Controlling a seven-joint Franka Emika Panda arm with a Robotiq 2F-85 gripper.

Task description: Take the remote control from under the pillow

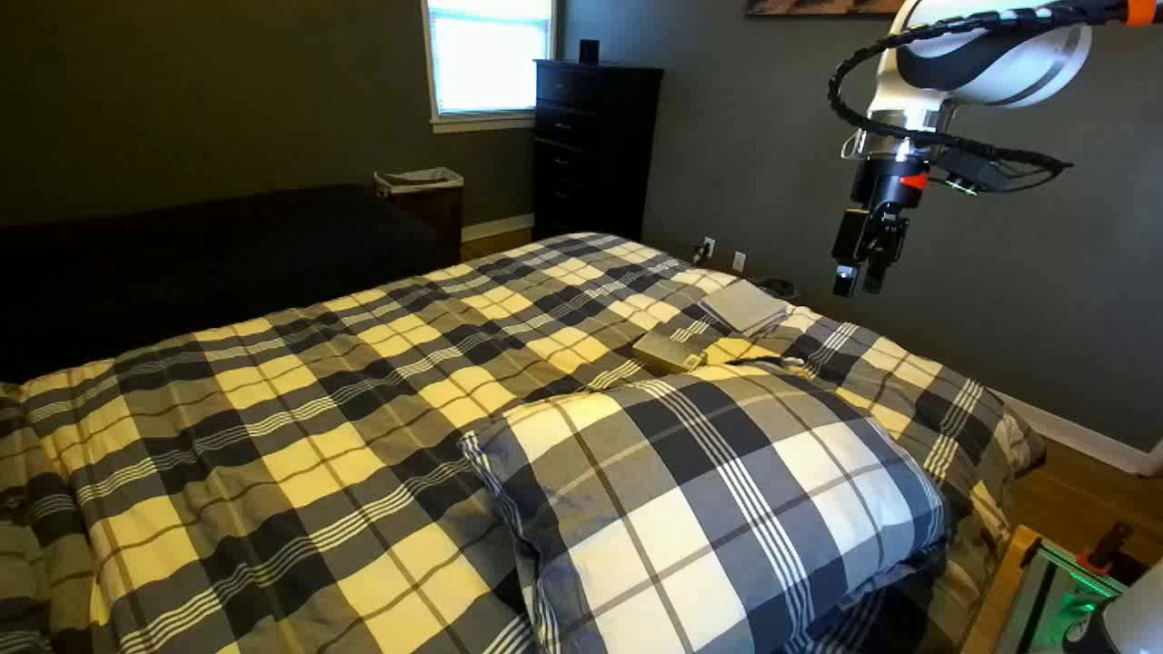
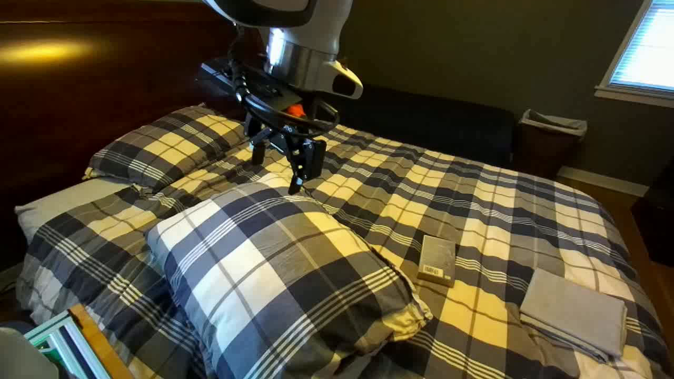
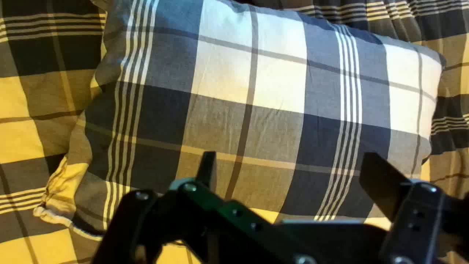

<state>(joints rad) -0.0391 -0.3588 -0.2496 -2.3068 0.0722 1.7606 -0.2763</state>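
A plaid pillow in white, yellow, grey and dark blue lies on the bed; it shows in both exterior views (image 1: 727, 500) (image 2: 274, 273) and fills much of the wrist view (image 3: 253, 91). The remote control does not show in any view; whatever lies under the pillow is hidden. My gripper is open and empty, its fingers wide apart in the wrist view (image 3: 289, 156). It hangs pointing down above the bed, apart from the pillow, in both exterior views (image 1: 859, 283) (image 2: 276, 171).
A matching plaid cover (image 1: 300, 436) spreads over the bed. A small box (image 2: 438, 255) and a folded grey cloth (image 2: 574, 310) lie beyond the pillow. A second plaid pillow (image 2: 171, 145) lies by the wooden headboard (image 2: 105, 95). A wood-edged stand (image 1: 995, 590) is beside the bed.
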